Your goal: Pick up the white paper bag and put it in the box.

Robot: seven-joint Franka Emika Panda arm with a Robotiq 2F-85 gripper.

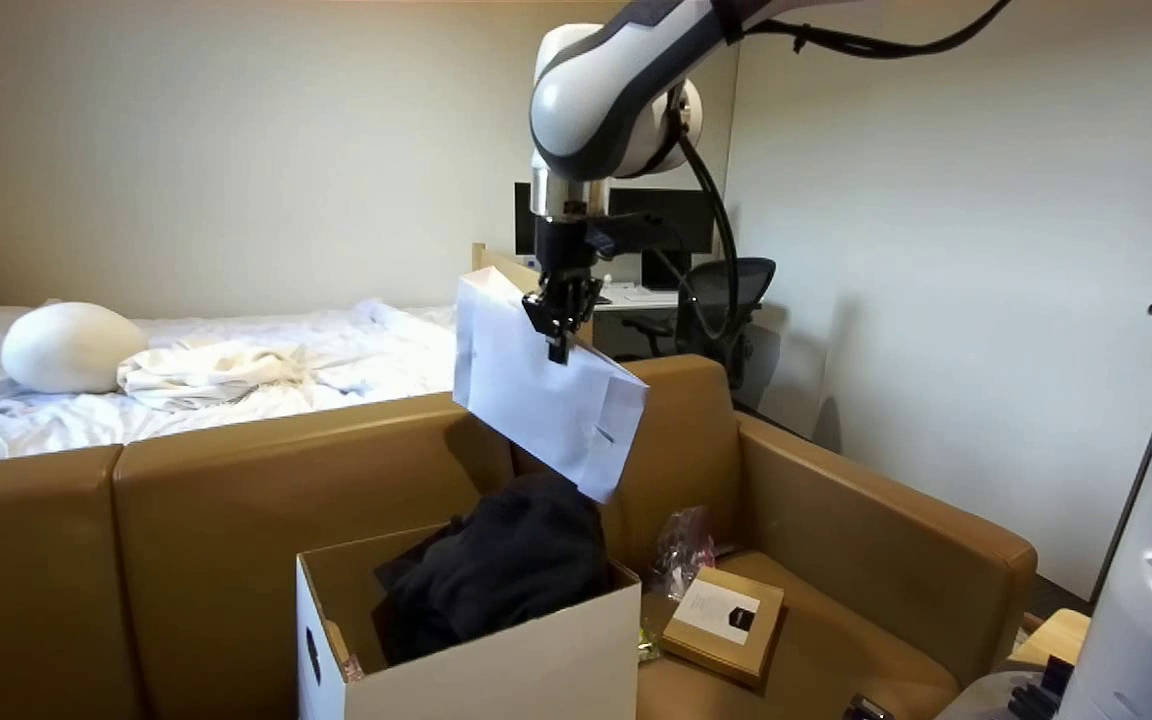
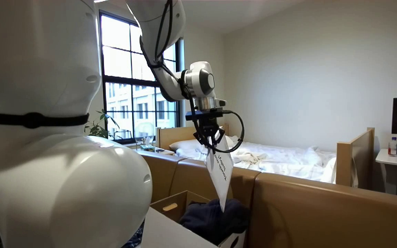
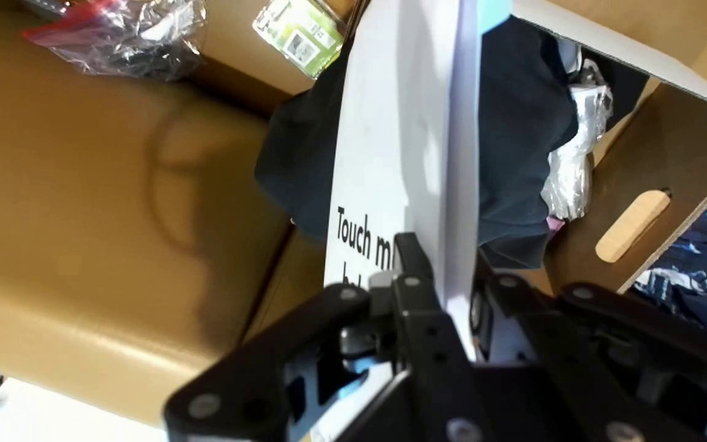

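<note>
Bag (image 1: 541, 398) slopes lengthwise in the tool (image 1: 559, 346), one corner pointing down.

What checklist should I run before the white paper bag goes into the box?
1. Gripper closed on the white paper bag: ok.
2. Bag hanging level: not ok, it slants, one corner lowest.
3. Box open on top: ok.
4. Dark garment below box rim: not ok, it bulges above.
5. Bag clear of garment: cannot tell, they overlap in the wrist view.
6. Enough room inside for the bag: cannot tell.
</note>
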